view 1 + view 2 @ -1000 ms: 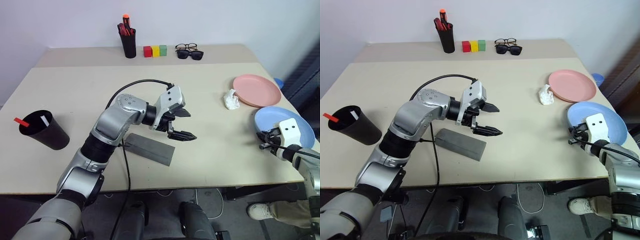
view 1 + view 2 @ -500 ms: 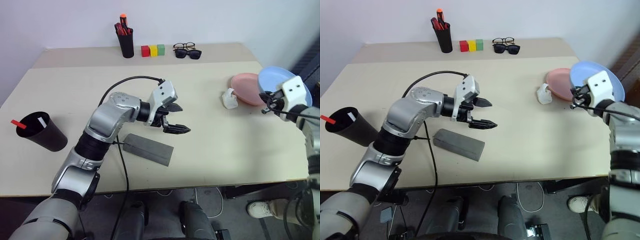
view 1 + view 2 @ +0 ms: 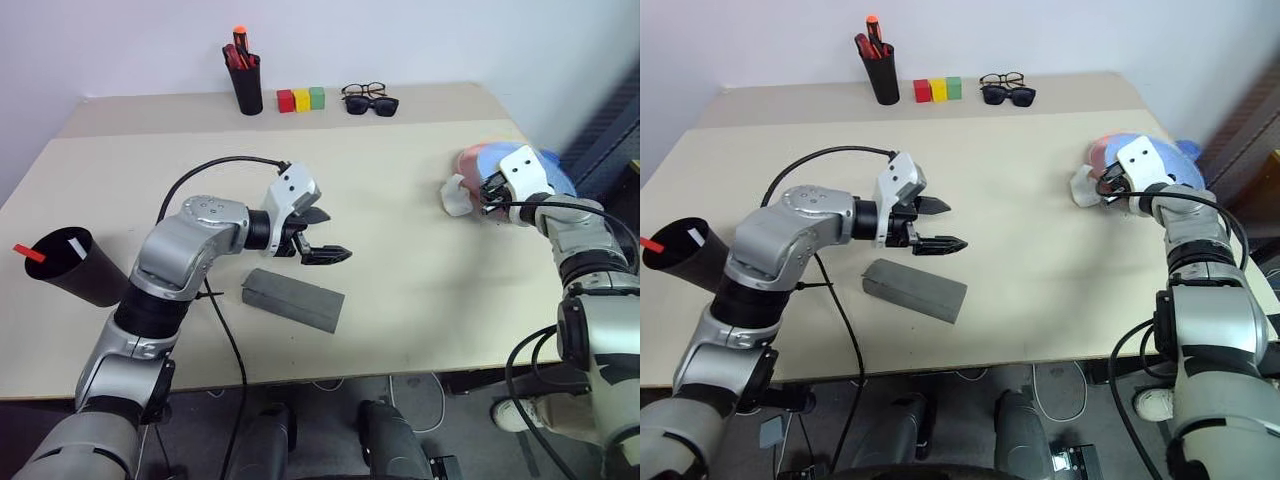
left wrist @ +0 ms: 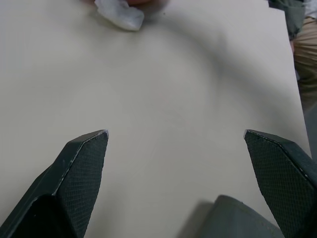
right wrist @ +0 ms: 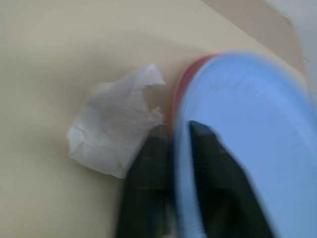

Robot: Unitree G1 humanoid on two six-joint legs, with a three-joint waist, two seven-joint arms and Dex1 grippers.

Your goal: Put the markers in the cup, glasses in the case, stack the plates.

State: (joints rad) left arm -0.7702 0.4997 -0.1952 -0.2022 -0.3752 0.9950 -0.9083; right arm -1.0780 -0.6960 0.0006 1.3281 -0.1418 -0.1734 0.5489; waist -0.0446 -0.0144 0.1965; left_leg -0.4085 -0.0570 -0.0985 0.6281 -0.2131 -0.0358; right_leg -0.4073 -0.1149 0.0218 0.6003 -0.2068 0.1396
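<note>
The light blue plate (image 3: 550,160) lies tilted on the salmon pink plate (image 3: 468,160) at the table's right. My right gripper (image 3: 487,197) is at its near rim, and in the right wrist view its fingers (image 5: 148,188) sit on either side of the blue rim (image 5: 257,124). My left gripper (image 3: 338,235) hangs open and empty over mid-table, just beyond the closed grey case (image 3: 293,298). The black cup (image 3: 80,268) at the near left leans and holds the red marker (image 3: 28,252) and the white marker (image 3: 75,243). The glasses are at the back of the table.
A crumpled white tissue (image 3: 457,195) lies against the plates' left side. At the back stand a black pen pot (image 3: 245,85) with red-orange pens, three coloured blocks (image 3: 301,99), and a black-framed pair with sunglasses (image 3: 368,98). A person's trouser leg (image 4: 304,54) is beyond the table's right edge.
My right gripper has lifted the blue plate from the near right of the table and carried it back onto the pink plate. My left gripper has drifted left, still open.
</note>
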